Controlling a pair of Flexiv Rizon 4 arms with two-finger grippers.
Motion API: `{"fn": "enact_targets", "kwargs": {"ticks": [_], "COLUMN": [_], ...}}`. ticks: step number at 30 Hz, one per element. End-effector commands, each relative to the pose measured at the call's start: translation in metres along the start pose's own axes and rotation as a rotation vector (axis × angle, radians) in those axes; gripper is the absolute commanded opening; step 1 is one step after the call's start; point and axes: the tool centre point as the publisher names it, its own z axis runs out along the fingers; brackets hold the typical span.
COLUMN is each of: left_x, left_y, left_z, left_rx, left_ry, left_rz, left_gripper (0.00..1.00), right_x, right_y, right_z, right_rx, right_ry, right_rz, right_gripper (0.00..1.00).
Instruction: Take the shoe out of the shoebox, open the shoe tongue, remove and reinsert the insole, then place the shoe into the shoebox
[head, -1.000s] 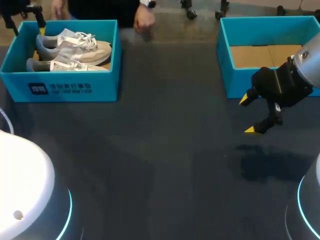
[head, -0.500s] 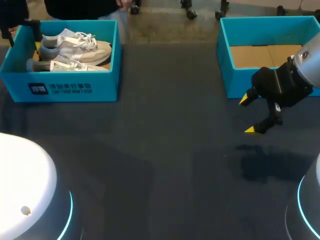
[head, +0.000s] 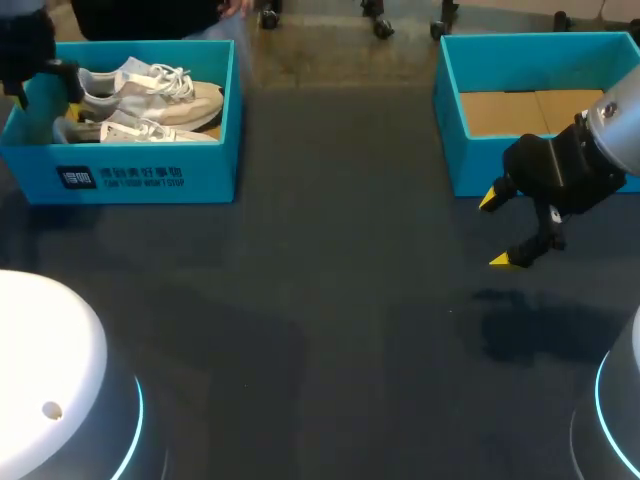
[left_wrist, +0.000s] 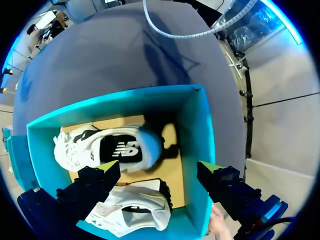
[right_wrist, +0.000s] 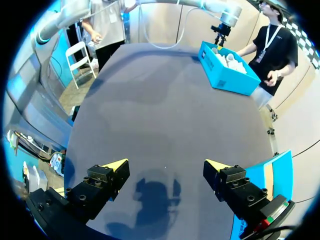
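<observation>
Dark grey cloth covers the table (head: 330, 300), which carries a turquoise box at each far corner. At the far left, the left shoebox (head: 150, 175) holds two pale shoes side by side: the far shoe (head: 160, 90), with white laces, lies along the back wall, and the near shoe (head: 135, 130) lies against the front wall. The left gripper (left_wrist: 159, 167) hangs over the left end of this box with its fingers spread wide and nothing between them. From its wrist view, one upright shoe, with a dark insole showing, lies on the cardboard floor just ahead of the fingers, and the other shoe lies under one finger. At the far right stands the right shoebox (head: 450, 120), with only its brown cardboard floor (head: 530, 110) showing inside. The right gripper (head: 494, 230) hovers just in front of that box's near left corner, above bare table, with its yellow tips well apart and holding nothing; its shadow falls on the cloth below.
</observation>
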Motion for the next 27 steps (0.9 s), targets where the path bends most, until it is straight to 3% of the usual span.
{"fn": "enact_targets", "kwargs": {"ticks": [1, 19, 27], "left_x": [-0.005, -0.011, -0.015], "left_y": [-0.004, -0.009, -0.017], "left_z": [0.012, 0.050, 0.064], "left_rx": [-0.134, -0.083, -0.070], "left_ry": [0.004, -0.009, 0.020], "left_rz": [0.003, 0.000, 0.018], "left_gripper": [1.00, 0.96, 0.89], "right_x": [0.001, 0.001, 0.001], "right_y": [0.000, 0.000, 0.000], "right_z": [0.000, 0.000, 0.000], "right_rx": [0.002, 0.002, 0.002], "right_ry": [-0.002, -0.002, -0.002], "right_rz": [0.000, 0.000, 0.000], "right_gripper": [1.00, 1.00, 1.00]}}
